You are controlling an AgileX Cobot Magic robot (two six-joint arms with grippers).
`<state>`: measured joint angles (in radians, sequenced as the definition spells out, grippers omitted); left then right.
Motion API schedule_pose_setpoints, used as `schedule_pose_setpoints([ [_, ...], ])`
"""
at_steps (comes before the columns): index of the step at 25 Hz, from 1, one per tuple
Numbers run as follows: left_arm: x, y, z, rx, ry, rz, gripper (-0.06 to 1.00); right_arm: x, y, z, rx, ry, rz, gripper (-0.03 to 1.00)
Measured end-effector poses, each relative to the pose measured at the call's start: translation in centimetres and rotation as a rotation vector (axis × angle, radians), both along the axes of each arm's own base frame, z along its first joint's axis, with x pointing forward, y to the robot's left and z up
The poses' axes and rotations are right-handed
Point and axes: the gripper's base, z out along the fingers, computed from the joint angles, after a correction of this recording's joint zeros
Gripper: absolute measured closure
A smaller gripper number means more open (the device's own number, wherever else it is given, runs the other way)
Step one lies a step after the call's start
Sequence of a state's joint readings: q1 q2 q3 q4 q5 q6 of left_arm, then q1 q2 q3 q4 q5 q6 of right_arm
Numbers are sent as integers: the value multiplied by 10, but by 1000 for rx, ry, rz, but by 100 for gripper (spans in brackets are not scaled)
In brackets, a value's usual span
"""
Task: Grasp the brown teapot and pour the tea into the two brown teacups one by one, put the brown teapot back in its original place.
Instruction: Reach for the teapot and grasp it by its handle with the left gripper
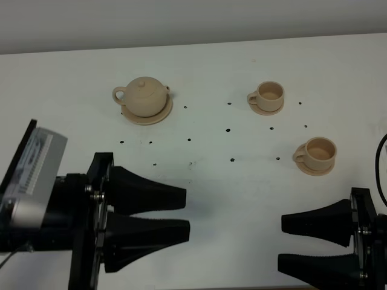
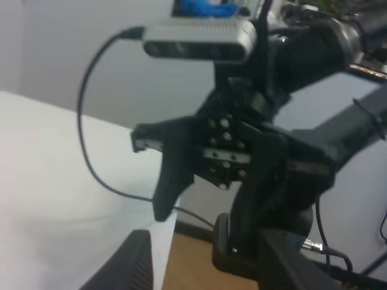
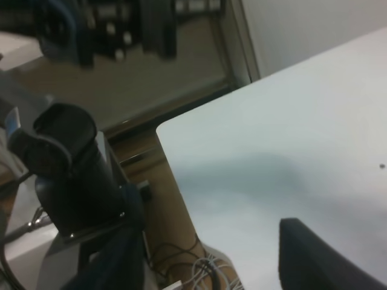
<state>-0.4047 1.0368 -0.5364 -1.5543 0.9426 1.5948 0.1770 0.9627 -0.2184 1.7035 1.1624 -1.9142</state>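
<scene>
1. The brown teapot [image 1: 144, 96] stands upright on the wide saucer [image 1: 162, 113] on the white bench [image 1: 211, 175], with its lid on.
2. The first teacup [image 1: 268, 95] sits upright, well apart from the teapot on its spout side and about level with it.
3. The second teacup [image 1: 317, 153] stands farther from the teapot on the same side, nearer the camera.
4. The left tool [image 1: 186, 212] hangs over the bench well apart from the teapot, on the camera side. Its fingers are spread with a narrow gap and hold nothing.
5. The right tool [image 1: 282, 243] lies farther from the teapot than the second teacup. Its fingers are spread wider and are empty.
</scene>
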Motion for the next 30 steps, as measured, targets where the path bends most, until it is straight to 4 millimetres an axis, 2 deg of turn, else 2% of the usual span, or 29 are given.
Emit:
schedule_pose_setpoints([
  [5,11,0,33,157,68,33,52,9,1,10,-56,99,-9,49],
  [10,20,7,50,314,172,162,52,22,0,27,-156,235,-50,49],
  [19,29,25,44,545,266,370,52,36,-13,59,-434,408,-191,49],
  [23,30,26,43,563,265,388,52,28,-28,70,-561,420,-324,49],
  [30,32,27,44,555,249,407,52,-10,-60,83,-679,391,-639,49],
])
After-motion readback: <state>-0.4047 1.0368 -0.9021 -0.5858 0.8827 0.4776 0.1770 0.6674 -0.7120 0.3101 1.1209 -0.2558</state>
